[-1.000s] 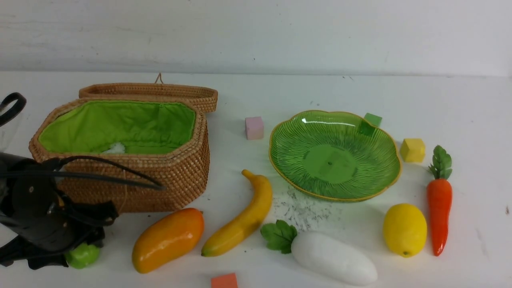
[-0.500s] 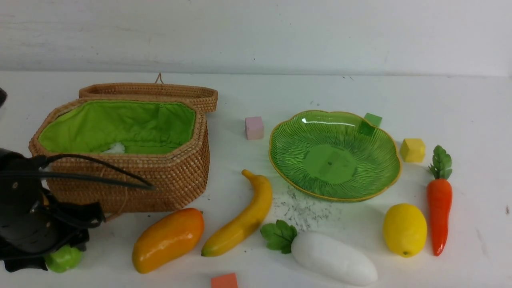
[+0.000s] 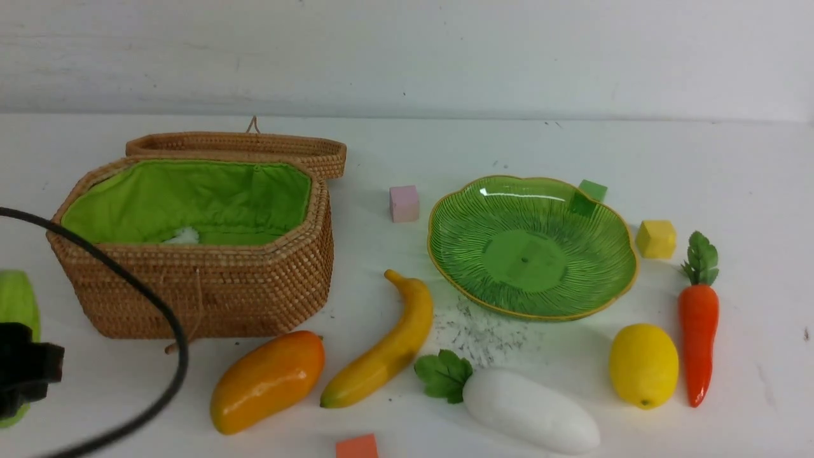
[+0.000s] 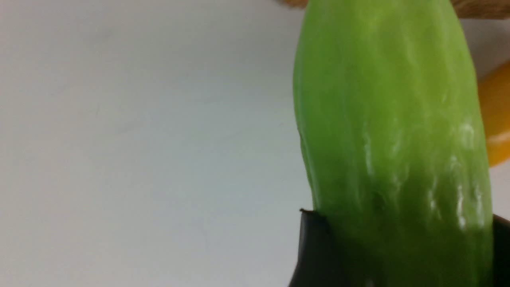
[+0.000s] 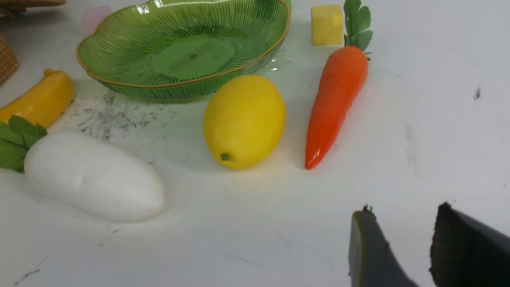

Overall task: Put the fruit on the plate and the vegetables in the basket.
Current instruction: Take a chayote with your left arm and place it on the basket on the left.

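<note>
One vegetable in hand: you are holding the gourd (image 4: 390,139) in the left tool (image 4: 402,255), at the far left of the front view, just beside the basket's (image 3: 267,280) left end and not yet over its open top.
Left tool: its jaws are clamping one end of the gourd from both sides, black fingers (image 4: 314,247) pressing into the ridged skin.
How the gourd is handling: it is looking glossy, stiff and light, likely slippery. Most of its length is sticking out past the grip, so you are risking a swing or a slip. A hold nearer the middle would be sitting steadier.
Right tool (image 5: 406,247): its jaws are standing a little apart with nothing between them, hovering over bare surface (image 5: 438,119) near the carrot (image 5: 334,99) and the lemon (image 5: 244,121).
Basket: its lid (image 3: 254,147) is hanging open behind it.
Vegetables waiting: the radish (image 3: 528,410) and the carrot are lying on the surface, well apart from the basket.
Fruit waiting: the mango (image 3: 267,381), the banana (image 3: 388,346) and the lemon are lying on the surface outside the plate (image 3: 531,254), which is sitting empty.
</note>
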Available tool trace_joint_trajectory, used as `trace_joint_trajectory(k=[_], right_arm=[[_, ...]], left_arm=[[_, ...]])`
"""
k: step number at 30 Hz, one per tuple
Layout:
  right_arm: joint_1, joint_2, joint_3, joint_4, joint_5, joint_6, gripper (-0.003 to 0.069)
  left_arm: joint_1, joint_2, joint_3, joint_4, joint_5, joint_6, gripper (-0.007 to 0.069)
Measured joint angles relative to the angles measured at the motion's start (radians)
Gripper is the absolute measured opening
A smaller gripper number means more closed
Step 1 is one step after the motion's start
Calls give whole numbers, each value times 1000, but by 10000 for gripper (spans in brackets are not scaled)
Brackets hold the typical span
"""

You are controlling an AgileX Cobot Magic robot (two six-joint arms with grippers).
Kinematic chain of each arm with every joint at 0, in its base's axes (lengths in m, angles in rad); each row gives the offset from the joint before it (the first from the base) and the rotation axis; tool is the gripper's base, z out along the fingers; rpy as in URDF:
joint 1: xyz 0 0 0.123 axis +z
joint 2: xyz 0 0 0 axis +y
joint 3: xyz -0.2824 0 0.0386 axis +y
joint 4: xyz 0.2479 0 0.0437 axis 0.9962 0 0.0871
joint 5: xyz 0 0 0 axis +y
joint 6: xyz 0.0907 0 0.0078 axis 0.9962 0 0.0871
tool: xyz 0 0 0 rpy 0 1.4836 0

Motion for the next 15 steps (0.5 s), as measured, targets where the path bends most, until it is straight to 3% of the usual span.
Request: trace_joint_trajectory(k=[4,7,9,15], right_arm=[[0,0,0,0,0,0,240],[0,0,0,0,0,0,240],[0,0,0,0,0,0,240],[0,0,0,0,0,0,240]], left_arm=[[0,-18,-14,-231,-86,409,444],[0,28,-67,-353,-106,606,444],[0,69,-116,-396,-113,667,444],[0,163,-235,-422,-104,701,444]])
